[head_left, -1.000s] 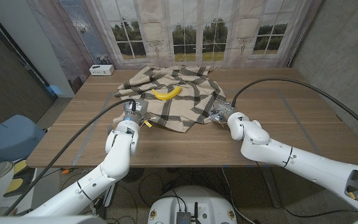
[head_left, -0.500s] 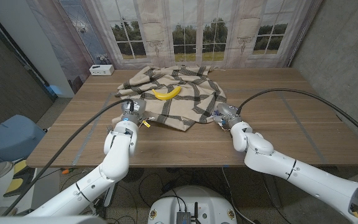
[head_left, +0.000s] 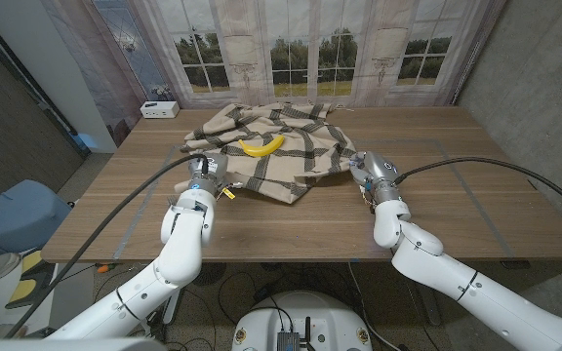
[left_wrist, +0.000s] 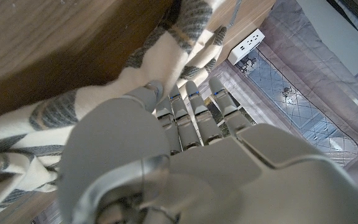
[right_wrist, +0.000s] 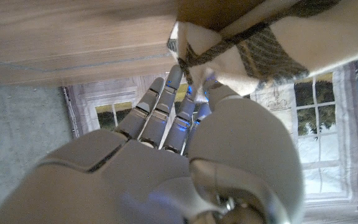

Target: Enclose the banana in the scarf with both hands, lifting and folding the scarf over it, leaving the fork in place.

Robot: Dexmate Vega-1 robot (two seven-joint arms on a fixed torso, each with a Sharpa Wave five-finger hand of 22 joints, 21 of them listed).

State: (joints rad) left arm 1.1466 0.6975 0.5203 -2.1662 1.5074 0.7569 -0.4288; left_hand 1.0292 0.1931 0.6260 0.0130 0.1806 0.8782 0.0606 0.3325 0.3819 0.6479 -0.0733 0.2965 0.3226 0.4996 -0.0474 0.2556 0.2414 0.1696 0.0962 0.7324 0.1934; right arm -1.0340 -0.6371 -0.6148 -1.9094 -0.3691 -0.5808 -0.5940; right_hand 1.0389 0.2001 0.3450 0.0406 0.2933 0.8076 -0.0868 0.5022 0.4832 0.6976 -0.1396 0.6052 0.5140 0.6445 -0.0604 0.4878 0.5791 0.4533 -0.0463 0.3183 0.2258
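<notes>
We're seeing the banana (head_left: 261, 147) lying on the scarf (head_left: 281, 156), long axis 9-to-3. Left robot hand (head_left: 206, 176) at its 7 o'clock, right robot hand (head_left: 369, 168) at 4; each is pinching a scarf corner.

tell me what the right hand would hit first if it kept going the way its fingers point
Most likely the scarf. The right hand is at the scarf's right edge, and in the right wrist view its fingers pinch a scarf corner. So contact already exists.

Wooden table (head_left: 457, 210); scarf (head_left: 281, 156), white box (head_left: 160, 109) on it.
</notes>
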